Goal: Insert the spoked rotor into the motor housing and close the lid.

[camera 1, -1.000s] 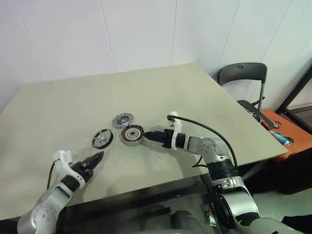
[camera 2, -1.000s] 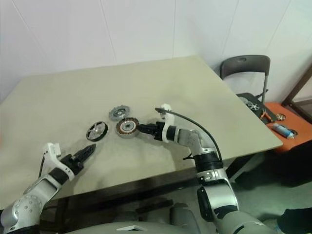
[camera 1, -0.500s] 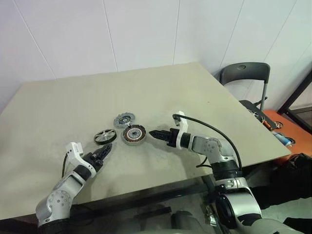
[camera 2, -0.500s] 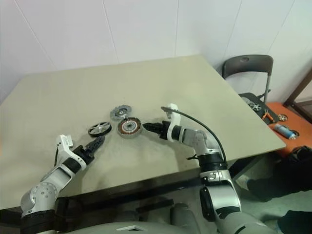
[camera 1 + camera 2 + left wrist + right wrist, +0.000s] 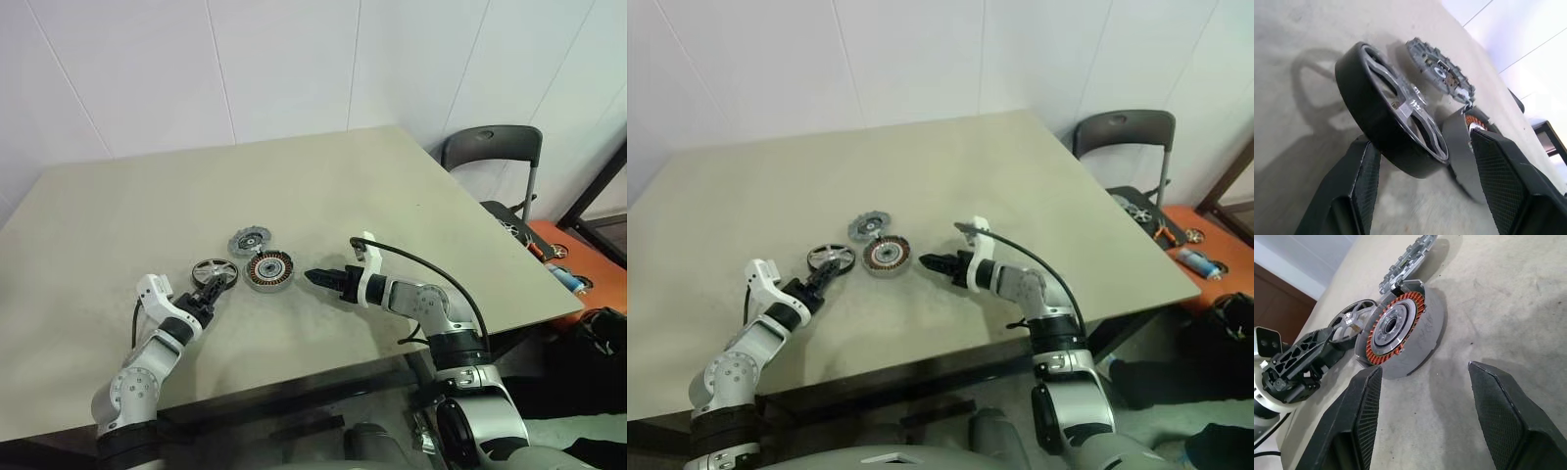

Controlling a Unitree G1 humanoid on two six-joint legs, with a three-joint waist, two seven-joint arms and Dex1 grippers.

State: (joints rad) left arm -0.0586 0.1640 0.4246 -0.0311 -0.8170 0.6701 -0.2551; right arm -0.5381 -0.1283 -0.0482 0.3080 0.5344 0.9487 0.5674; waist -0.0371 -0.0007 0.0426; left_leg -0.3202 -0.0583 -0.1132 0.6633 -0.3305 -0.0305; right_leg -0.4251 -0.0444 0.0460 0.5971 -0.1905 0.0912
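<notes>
On the table (image 5: 118, 215), just to the robot's left of the motor housing (image 5: 268, 270): spoked rotor (image 5: 209, 271) lying flat, rim nearly touching the housing wall. Just behind the housing, toward the wall: lid (image 5: 249, 241), flat, not yet fitted. Housing open, copper windings facing up, nothing seated inside.

Left gripper (image 5: 1422, 169) at the rotor's near edge, fingers spread, one on each side of the black rim, not visibly clamped on it. Right gripper (image 5: 313, 278) just to the right of the housing, tips apart from its wall, fingers spread and holding nothing.

Step in hand, by the look of it: reaching for the rotor, first pick-up not yet made. Next move likely calls for closing across the rim, lifting clear, then carrying over the housing and lowering hub-first onto the dark centre; right gripper well placed for steadying the housing.
</notes>
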